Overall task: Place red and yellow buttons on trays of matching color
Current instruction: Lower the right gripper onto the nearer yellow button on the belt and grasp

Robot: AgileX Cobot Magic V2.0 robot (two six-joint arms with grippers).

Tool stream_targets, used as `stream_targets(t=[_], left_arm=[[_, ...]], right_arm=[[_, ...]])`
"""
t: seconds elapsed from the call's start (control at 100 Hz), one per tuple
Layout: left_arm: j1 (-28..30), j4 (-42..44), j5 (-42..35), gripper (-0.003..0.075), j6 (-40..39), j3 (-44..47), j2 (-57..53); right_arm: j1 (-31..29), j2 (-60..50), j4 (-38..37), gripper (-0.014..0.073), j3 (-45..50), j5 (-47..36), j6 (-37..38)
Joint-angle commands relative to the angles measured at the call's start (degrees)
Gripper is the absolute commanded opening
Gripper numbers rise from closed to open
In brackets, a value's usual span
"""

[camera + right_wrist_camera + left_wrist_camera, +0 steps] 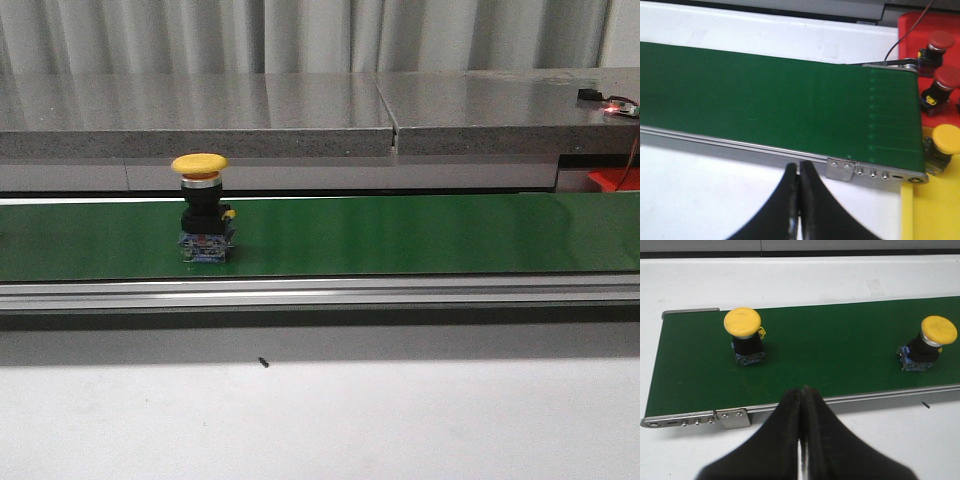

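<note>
While upright, domed yellow button [203,207], smooth green belt [400,235].

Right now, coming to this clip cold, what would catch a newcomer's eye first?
The bright yellow button standing upright on the green conveyor belt, left of centre in the front view; the left wrist view shows a second yellow button on the same belt. Past the belt's end, two red buttons sit on a red tray and one yellow button on a yellow tray. Both grippers, left and right, hang shut and empty.
</note>
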Motion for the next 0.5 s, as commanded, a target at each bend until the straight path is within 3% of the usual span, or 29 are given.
stream_targets(t=[0.0, 0.32, 0.39, 0.49], left_arm=[[-0.4, -0.7, -3.5, -0.0020, -0.1, 0.2, -3.2], [-0.4, -0.7, -2.3, -0.0020, -0.1, 0.9, -6.0], [-0.4, -0.7, -2.3, -0.0020, -0.1, 0.9, -5.9], [-0.4, -0.7, -2.3, -0.0020, -0.1, 0.9, -5.9]], right_arm=[[1.9, 4.3, 1.0, -0.0067, -5.6, -1.3, -0.8], [12.0, 23.4, 1.0, -0.0039, -20.1, 3.5, -0.8], [14.5, 27.3, 1.0, 0.0047, -23.4, 5.0, -0.8], [18.0, 32.5, 1.0, 0.0279, -27.9, 7.1, -1.1]])
